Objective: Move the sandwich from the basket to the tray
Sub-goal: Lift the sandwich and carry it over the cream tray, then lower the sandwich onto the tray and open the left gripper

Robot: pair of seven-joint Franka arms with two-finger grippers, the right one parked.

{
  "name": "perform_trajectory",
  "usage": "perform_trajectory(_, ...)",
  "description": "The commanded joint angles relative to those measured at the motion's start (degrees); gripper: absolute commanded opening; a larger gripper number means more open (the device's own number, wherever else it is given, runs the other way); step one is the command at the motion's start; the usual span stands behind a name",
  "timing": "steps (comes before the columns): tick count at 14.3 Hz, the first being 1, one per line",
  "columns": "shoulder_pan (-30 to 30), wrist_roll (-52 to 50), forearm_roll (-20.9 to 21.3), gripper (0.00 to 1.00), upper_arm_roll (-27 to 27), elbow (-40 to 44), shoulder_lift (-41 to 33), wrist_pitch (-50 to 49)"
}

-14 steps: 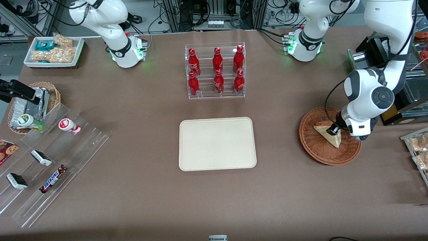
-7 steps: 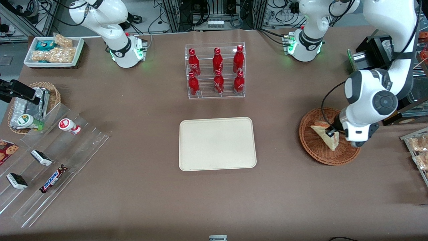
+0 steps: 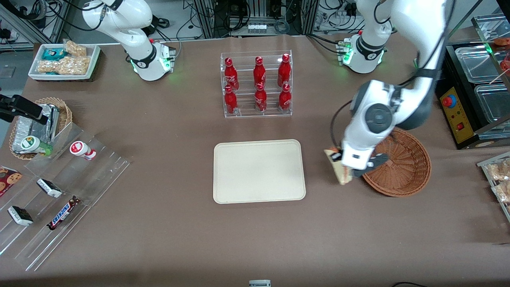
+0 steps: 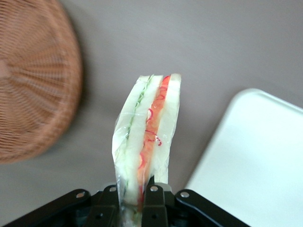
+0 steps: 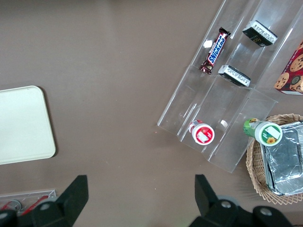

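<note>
Gripper: the gripper (image 3: pixel 346 169) hangs above bare desk (image 3: pixel 159 231) at right of centre in the front view, between the tray (image 3: pixel 259 171) and the basket (image 3: pixel 402 167); its jaws are clenched on the sandwich (image 3: pixel 338 167).
Sandwich: it is clear of the basket and not yet over the tray, carried in the air just beside the basket's rim. The wrist view shows the sandwich (image 4: pixel 147 137) edge-on, with the pads (image 4: pixel 152 201) nipping only its near end through the clear wrap.
Tray: bare and cream in the middle of the front view; in the wrist view the tray (image 4: pixel 255 161) has a rounded corner near the wedge's tip.
Risk, slip: the hold is on one end of a long, soft wedge in slick film, so a quick swing could probably let it pivot or slide out onto the desk short of the tray.
Risk, squash: a hard clamp may crush the bread or push the filling sideways.
Risk, placement: released too early or too high, the wedge could catch the raised rim, then tip off it.
Hidden: in the front view the arm's wrist covers most of the fingers and part of the sandwich.
Cut off: the wrist view shows only part of the basket (image 4: pixel 33 85) and one corner of the tray.
Hard to tell: the height of the sandwich above the desk.
</note>
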Motion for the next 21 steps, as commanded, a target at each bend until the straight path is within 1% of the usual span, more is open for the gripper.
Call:
perform_trajectory(1, -6.62, -0.67, -0.28, 0.08, 0.94, 9.81, 8.2, -0.4)
perform_trajectory(3, -10.05, -0.06, -0.37, 0.08, 0.85, 16.05, 14.17, 1.52)
perform_trajectory(5, -12.69, 0.12, -0.37, 0.08, 0.33, 19.41, 17.97, 4.94)
perform_trajectory(7, -13.84, 0.04, -0.37, 0.08, -1.77, 22.22, 21.04, 7.15)
perform_trajectory(9, -13.93, -0.31, -0.37, 0.08, -4.41, 27.57, 24.99, 6.63)
perform_trajectory(11, -14.46, -0.4, -0.19, 0.08, -4.95, 29.35, 26.76, 6.63)
perform_trajectory(15, -15.34, -1.54, 0.25, 0.09, -4.86, 29.79, 28.0, 6.81)
perform_trajectory(17, -15.34, -2.33, 0.42, 0.12, -4.77, 29.7, 27.92, 6.72)
perform_trajectory(18, -15.34, -2.42, 0.33, 0.3, -4.77, 29.7, 27.74, 6.54)
perform_trajectory(19, -15.25, -2.86, 0.42, 0.86, -4.77, 29.7, 27.48, 6.11)
perform_trajectory(20, -15.25, -3.21, 0.6, 1.0, -4.77, 29.53, 26.78, 5.84)
perform_trajectory(21, -15.16, -3.39, 0.42, 1.0, -4.86, 29.44, 25.47, 5.66)
